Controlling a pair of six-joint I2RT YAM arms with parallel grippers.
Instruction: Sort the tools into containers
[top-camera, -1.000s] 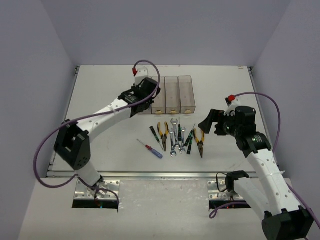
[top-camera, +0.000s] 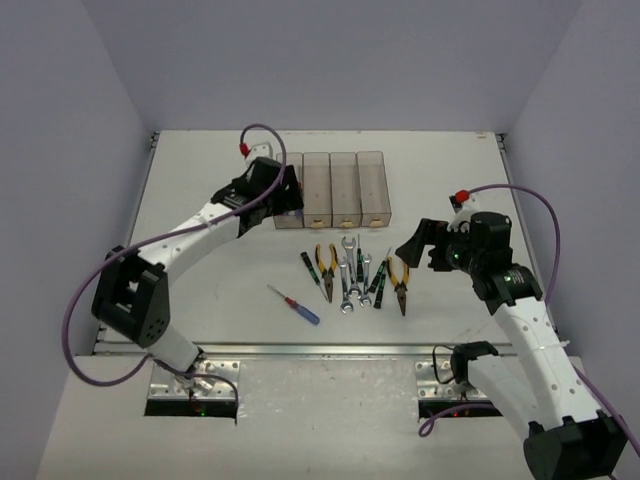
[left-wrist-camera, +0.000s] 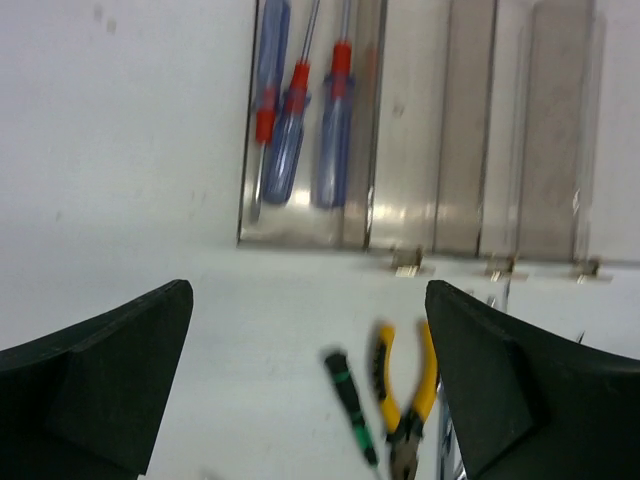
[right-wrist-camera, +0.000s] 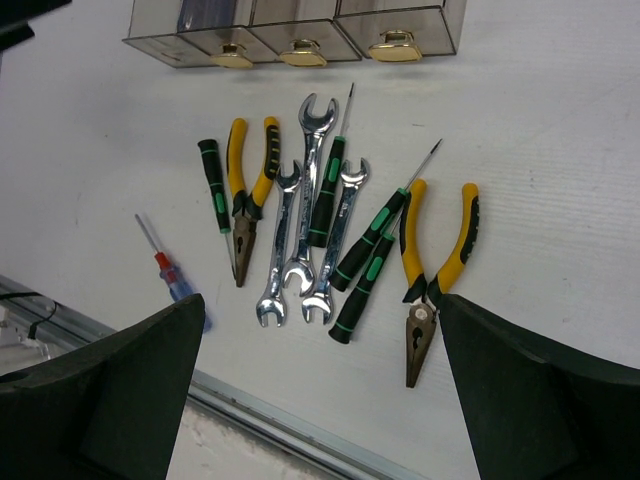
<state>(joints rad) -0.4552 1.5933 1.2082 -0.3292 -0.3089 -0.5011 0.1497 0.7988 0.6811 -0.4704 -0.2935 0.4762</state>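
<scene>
Blue/red-handled screwdrivers (left-wrist-camera: 290, 130), three of them, are seen lying in the leftmost bin (left-wrist-camera: 300, 228) of the containers (top-camera: 345, 185). The left gripper (left-wrist-camera: 308, 300) is now shifted to the left but still in line with that bin; a second ago it was hanging over the bin's near end. Judged: a drop-off is finished and the arm is being cleared for the next pick. Its fingers are spread wide, with nothing held and nothing touched. The other three bins look empty from the left wrist view.

One loose blue/red screwdriver (top-camera: 295, 304) is left on the table (top-camera: 200, 280), apart from the rest, so that group is not yet closed out. To its right, still unsorted in a tight cluster: green/black screwdrivers (top-camera: 309, 268), left pliers (top-camera: 325, 262), wrenches (top-camera: 350, 272), right pliers (top-camera: 399, 280).

The right gripper (right-wrist-camera: 322, 300) is parked above that cluster, unchanged from a second ago, jaws fully apart, nothing gripped or contacted.
</scene>
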